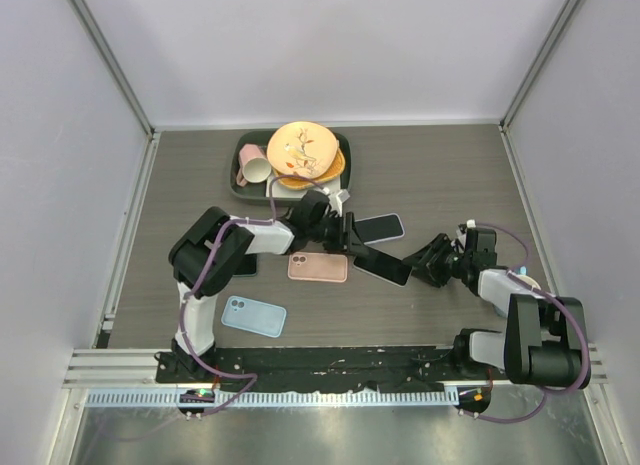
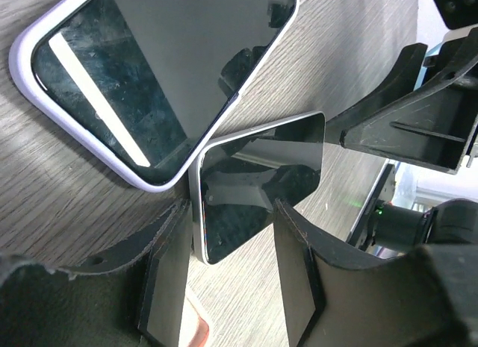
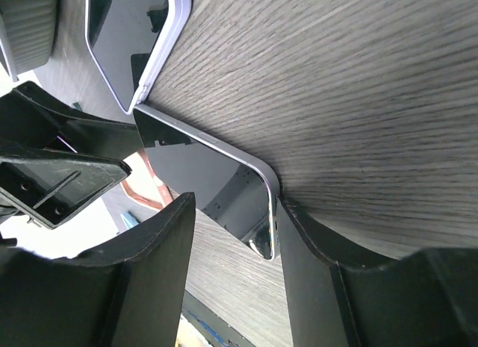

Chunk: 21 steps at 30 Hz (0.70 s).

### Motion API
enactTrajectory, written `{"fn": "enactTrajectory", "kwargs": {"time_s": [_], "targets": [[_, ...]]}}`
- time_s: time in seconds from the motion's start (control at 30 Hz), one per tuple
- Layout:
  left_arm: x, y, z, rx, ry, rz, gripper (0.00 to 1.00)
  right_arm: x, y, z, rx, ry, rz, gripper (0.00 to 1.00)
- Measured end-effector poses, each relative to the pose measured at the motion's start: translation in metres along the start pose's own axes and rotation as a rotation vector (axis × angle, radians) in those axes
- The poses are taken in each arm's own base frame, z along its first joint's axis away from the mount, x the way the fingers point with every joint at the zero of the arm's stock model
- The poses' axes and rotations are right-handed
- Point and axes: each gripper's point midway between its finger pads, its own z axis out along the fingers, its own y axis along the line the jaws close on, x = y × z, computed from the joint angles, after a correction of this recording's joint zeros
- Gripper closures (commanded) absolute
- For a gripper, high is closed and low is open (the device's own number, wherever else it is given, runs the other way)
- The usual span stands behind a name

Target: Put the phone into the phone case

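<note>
So the left claw (image 2: 233, 213) is about half closed and pinching one short end of the bare black glass phone with a silver rim (image 1: 383, 269), one finger at the end itself and the other by the front long edge. The right claw (image 3: 237, 205) has the opposite end the same way: half closed, one finger at the short end and the other on the front long side. Both are gripping the same phone, one at each end, and from the wrist views it looks tipped up off the grey wood-grain table (image 1: 440, 175) rather than lying flat, though I can't be sure how far.

The phone's long axis runs straight from one claw to the other, slanting from back-left to front-right in the overhead view.

What matters next: the soft pink rectangular phone case (image 1: 318, 268) lies flat just to the left of the phone, close under the left arm's wrist. Its long axis runs roughly the same way as the phone's, maybe a bit less slanted. The left arm is clearly the nearer one, so my guess is the phone gets carried leftward and squared up over the pink case.

Watch for the second phone in a lavender bumper (image 1: 381, 227) just behind, nearly touching. A light blue case (image 1: 254, 317) sits well apart, front-left.
</note>
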Motion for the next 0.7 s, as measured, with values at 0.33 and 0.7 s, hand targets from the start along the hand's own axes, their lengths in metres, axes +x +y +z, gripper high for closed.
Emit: {"fn": "enactTrajectory", "kwargs": {"time_s": [0.33,0.7], "targets": [[0.026,-0.046,0.002,0.191,0.083,0.001,0.7,0.006,0.005,0.005,-0.032,0.029,0.001,0.47],[0.038,-0.047,0.003,0.202,0.131,0.012,1.0,0.008,0.007,0.004,-0.042,0.043,0.0,0.47]]}}
